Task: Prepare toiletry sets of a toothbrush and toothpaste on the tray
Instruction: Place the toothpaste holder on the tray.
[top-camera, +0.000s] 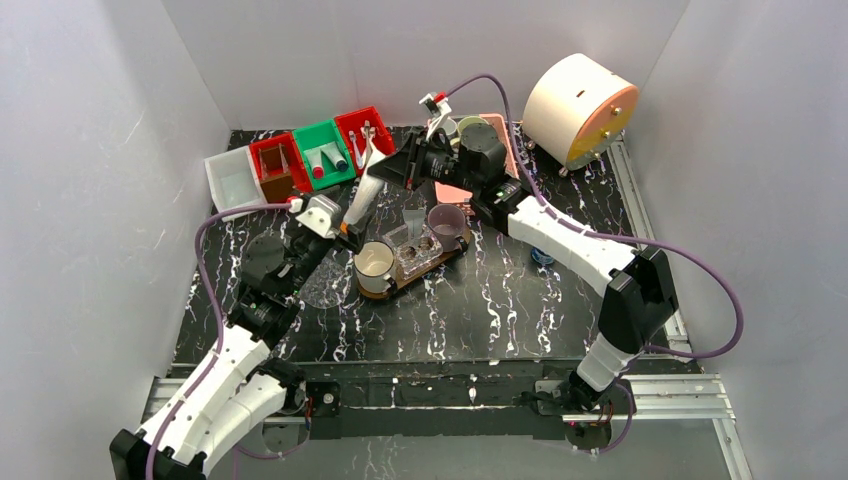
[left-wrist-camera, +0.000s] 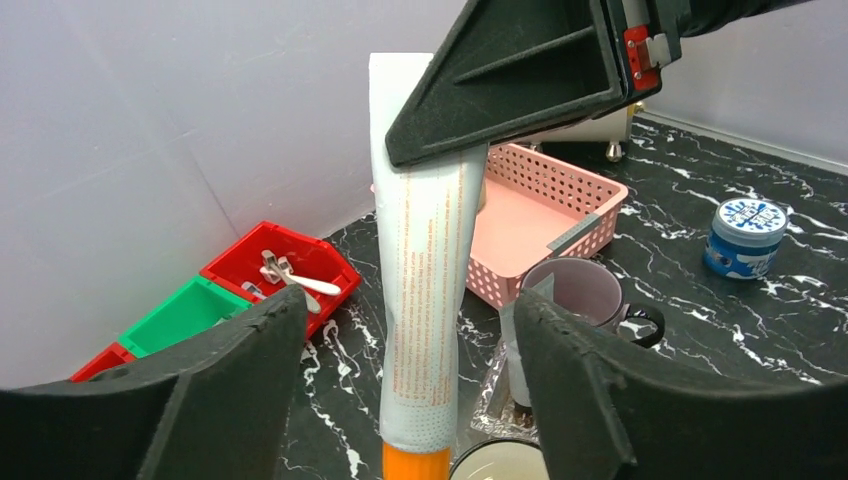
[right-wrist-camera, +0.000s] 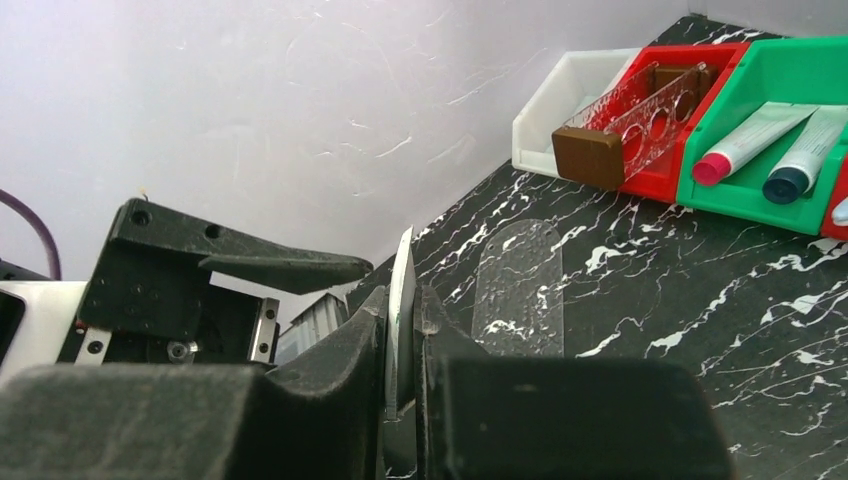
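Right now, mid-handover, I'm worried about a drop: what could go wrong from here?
The right gripper pinches only the thin flat end of the tube; with the left gripper open, it could swing or slip out.
Its orange cap hangs close to the cream mug; a drop might upset what stands on the tray.

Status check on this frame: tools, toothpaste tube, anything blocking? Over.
Left tool open, astride the toothpaste tube, not touching. Right tool shut on its flat end, orange cap down. Nothing seen in the way; tray close by.
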